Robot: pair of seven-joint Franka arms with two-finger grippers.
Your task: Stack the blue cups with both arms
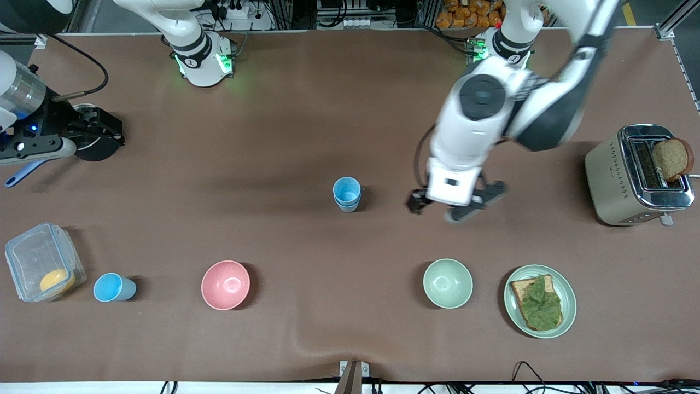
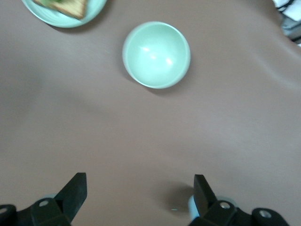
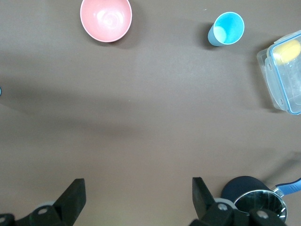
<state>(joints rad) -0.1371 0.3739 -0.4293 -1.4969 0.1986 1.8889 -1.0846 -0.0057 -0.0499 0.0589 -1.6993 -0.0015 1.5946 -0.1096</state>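
Two blue cups stand stacked [image 1: 346,194] in the middle of the table. A third blue cup [image 1: 112,288] stands near the right arm's end, between a clear box and the pink bowl; it also shows in the right wrist view [image 3: 226,29], with a pale patch inside. My left gripper [image 1: 454,207] is open and empty over bare table beside the stack, toward the left arm's end. A light-blue sliver [image 2: 191,208] shows by one of its fingers [image 2: 202,188]. My right gripper [image 3: 138,197] is open and empty, high over the table at the right arm's end.
A pink bowl [image 1: 225,285], a pale green bowl [image 1: 447,283] and a plate [image 1: 569,298] with toast lie nearer the front camera. A toaster [image 1: 629,175] stands at the left arm's end. A clear box [image 1: 38,262] and a black pot [image 3: 254,197] sit at the right arm's end.
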